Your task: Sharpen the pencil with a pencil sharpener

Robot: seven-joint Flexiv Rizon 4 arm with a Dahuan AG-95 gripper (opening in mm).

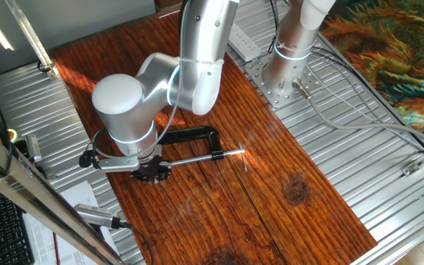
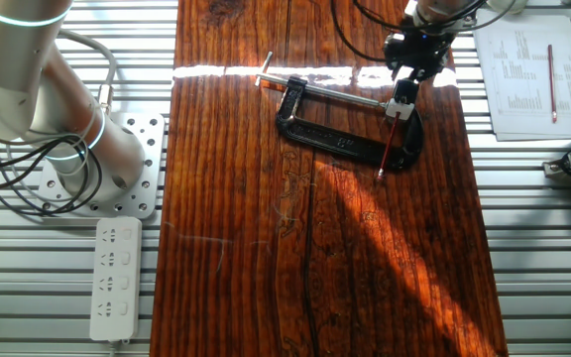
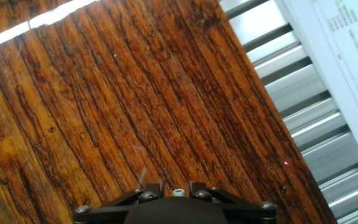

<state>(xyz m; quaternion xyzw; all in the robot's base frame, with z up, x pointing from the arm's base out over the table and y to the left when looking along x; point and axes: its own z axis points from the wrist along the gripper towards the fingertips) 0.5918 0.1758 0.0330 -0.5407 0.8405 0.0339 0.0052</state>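
The pencil [image 2: 389, 144] is a thin red stick that hangs down from my gripper [image 2: 399, 101]. Its lower end is at the near right corner of the black C-clamp [image 2: 337, 136]. The gripper is shut on the pencil's upper end, over the clamp's right jaw beside the tip of the silver screw rod [image 2: 330, 87]. In one fixed view the gripper [image 1: 151, 174] sits at the clamp's [image 1: 190, 135] left end and the arm hides the pencil. The hand view shows only the gripper's base [image 3: 178, 194] above bare wood. I cannot make out the pencil sharpener in any view.
The wooden board [image 2: 266, 258] lies on a slatted metal table. A white power strip [image 2: 115, 278] and the arm's base plate [image 2: 127, 164] are to its left. A printed sheet [image 2: 523, 69] with a red pen lies to its right, also in the hand view [image 3: 353, 43].
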